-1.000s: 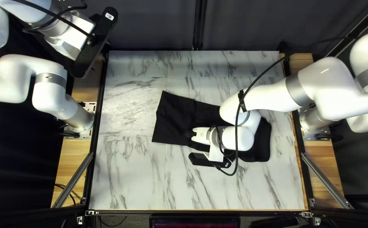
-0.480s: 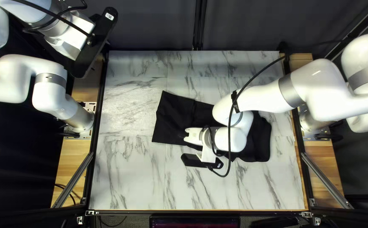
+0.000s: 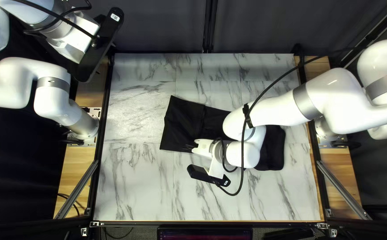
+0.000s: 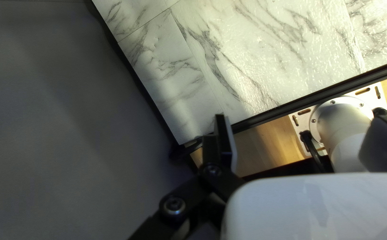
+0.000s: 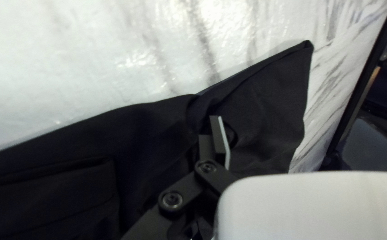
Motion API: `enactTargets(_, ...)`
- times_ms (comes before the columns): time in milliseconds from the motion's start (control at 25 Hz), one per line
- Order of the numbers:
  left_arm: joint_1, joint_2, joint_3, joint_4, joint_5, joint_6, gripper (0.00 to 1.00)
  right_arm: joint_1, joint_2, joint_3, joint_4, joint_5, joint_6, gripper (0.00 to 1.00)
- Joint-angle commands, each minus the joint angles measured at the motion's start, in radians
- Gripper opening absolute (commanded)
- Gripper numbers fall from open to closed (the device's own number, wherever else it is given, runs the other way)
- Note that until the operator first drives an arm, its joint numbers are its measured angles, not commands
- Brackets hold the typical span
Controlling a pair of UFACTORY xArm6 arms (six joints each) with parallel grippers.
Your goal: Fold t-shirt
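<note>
Black cloth lay low on the table, the t-shirt (image 3: 180, 129) stretched out in a long band, its flared end under and ahead of the right gripper (image 3: 190, 147). One corner (image 5: 306, 46) pointed out well past that gripper, while a layered edge (image 5: 69, 166) sat beside it, back toward the shirt's middle. Whether the right gripper was clenched, released or holding fabric, I could not tell, nor whether it touched the shirt. The right arm (image 3: 282, 106) reached over the rest of the band, hiding part of it. Beyond the cloth, marble-patterned tabletop (image 3: 135, 178) spread around the gripper.

Away from the shirt, the left gripper (image 4: 222, 129) hung raised near the table's far corner; I could not tell its state either.

Judging by the layered band, the work was partway along, with the flared end the part in hand. The next move called for a secure pinch near that end's edge, a low lift, and a fold back over the middle. A shallow pinch might catch only the top layer and skew the stack.
</note>
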Motion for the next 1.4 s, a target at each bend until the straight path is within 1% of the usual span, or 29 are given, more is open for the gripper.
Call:
enactTargets(40, 0.000, 0.000, 0.000, 0.000, 0.000, 0.000, 1.00, 0.000, 0.031, -0.031, -0.003, -0.013, 0.001, 1.00)
enactTargets(200, 0.000, 0.000, 0.000, 0.000, 0.000, 0.000, 1.00, 0.012, 0.040, -0.045, 0.021, -0.013, -0.018, 1.00)
enactTargets(480, 0.000, 0.000, 0.000, 0.000, 0.000, 0.000, 1.00, 0.039, -0.002, -0.011, 0.055, 0.020, -0.041, 1.00)
enactTargets(640, 0.000, 0.000, 0.000, 0.000, 0.000, 0.000, 1.00, 0.027, -0.072, 0.077, 0.037, 0.034, -0.028, 1.00)
enactTargets(760, 0.000, 0.000, 0.000, 0.000, 0.000, 0.000, 1.00, -0.013, -0.135, 0.149, -0.008, 0.021, -0.044, 1.00)
enactTargets(800, 0.000, 0.000, 0.000, 0.000, 0.000, 0.000, 1.00, -0.020, -0.144, 0.157, -0.013, 0.019, -0.053, 1.00)
enactTargets(840, 0.000, 0.000, 0.000, 0.000, 0.000, 0.000, 1.00, -0.045, -0.172, 0.176, -0.008, 0.009, -0.110, 1.00)
enactTargets(880, 0.000, 0.000, 0.000, 0.000, 0.000, 0.000, 1.00, -0.052, -0.180, 0.181, -0.005, 0.008, -0.131, 1.00)
enactTargets(920, 0.000, 0.000, 0.000, 0.000, 0.000, 0.000, 1.00, -0.076, -0.195, 0.184, 0.006, -0.004, -0.194, 1.00)
enactTargets(1000, 0.000, 0.000, 0.000, 0.000, 0.000, 0.000, 1.00, -0.104, -0.205, 0.185, 0.015, -0.022, -0.259, 1.00)
enactTargets(1120, 0.000, 0.000, 0.000, 0.000, 0.000, 0.000, 1.00, -0.173, -0.206, 0.183, 0.013, -0.068, -0.366, 1.00)
enactTargets(1240, 0.000, 0.000, 0.000, 0.000, 0.000, 0.000, 1.00, -0.235, -0.199, 0.190, -0.031, -0.106, -0.410, 1.00)
enactTargets(1400, 0.000, 0.000, 0.000, 0.000, 0.000, 0.000, 1.00, -0.279, -0.191, 0.194, -0.057, -0.132, -0.445, 1.00)
